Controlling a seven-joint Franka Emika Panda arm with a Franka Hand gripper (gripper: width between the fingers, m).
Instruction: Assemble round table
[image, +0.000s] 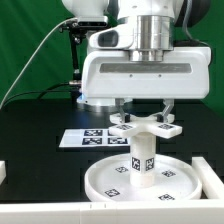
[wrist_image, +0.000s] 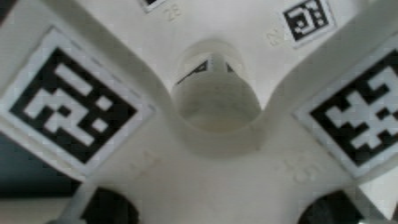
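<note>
black table (image: 40, 120), green backdrop (image: 25, 40); fingers (image: 143, 118) pinching cross-shaped piece (image: 145, 128) atop cylinder (image: 141, 160).

The claw (image: 142, 122) hangs over the cross-shaped piece (image: 142, 128) atop the upright cylinder (image: 141, 160), blocking descent at the disc's (image: 100, 180) centre. Bare black worktop (image: 35, 125) lies free toward the exterior view's left; the marker board (image: 85, 138) lies flat behind the disc.

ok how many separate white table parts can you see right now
3. The round disc lies flat on the table, the cylinder stands upright at its middle, and the cross-shaped piece sits over the cylinder's top between the gripper fingers. Others may be hidden.
</note>
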